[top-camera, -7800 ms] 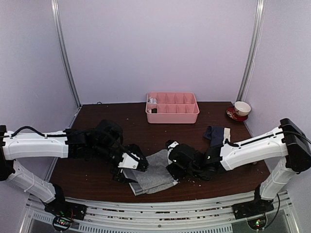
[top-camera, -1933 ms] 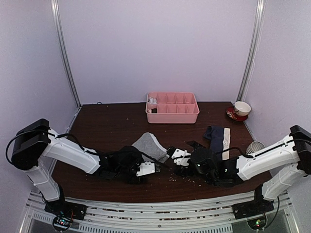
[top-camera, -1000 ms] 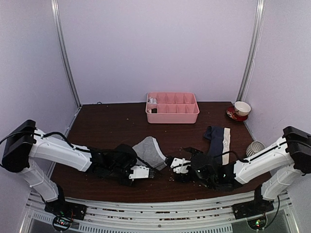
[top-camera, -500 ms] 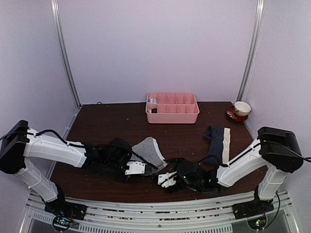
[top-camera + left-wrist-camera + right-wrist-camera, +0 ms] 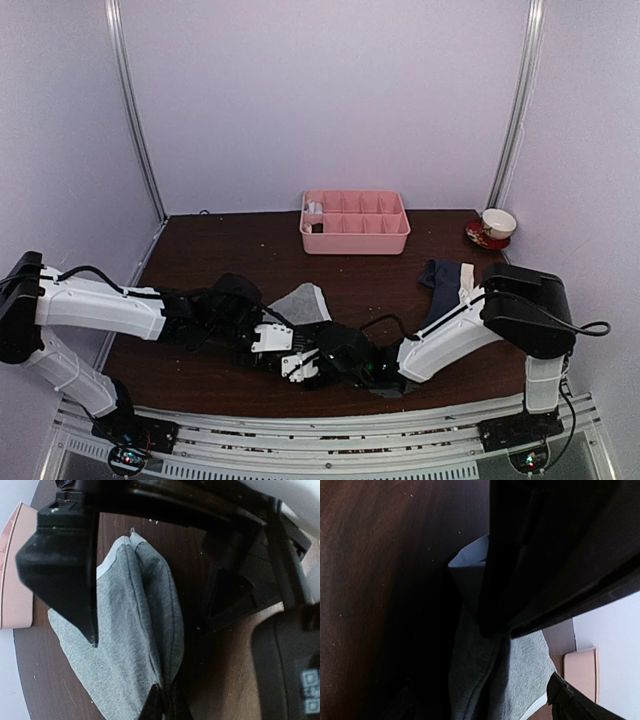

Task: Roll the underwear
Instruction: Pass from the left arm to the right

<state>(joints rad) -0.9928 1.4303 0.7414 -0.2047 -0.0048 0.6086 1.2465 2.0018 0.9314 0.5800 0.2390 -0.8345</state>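
Grey underwear: bunched on the table, near its front edge; we record the left gripper pinched tight on the cloth's near end. Right gripper: jaws spread wide, straddling that cloth without closing on it. Navy underwear: well apart, to the right.

Heathered grey underwear, navy underwear, cream waistband, pink tray, dark brown table

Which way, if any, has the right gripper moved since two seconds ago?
Yes: against the pink tray, the right gripper went left, from below its right half to its left corner.
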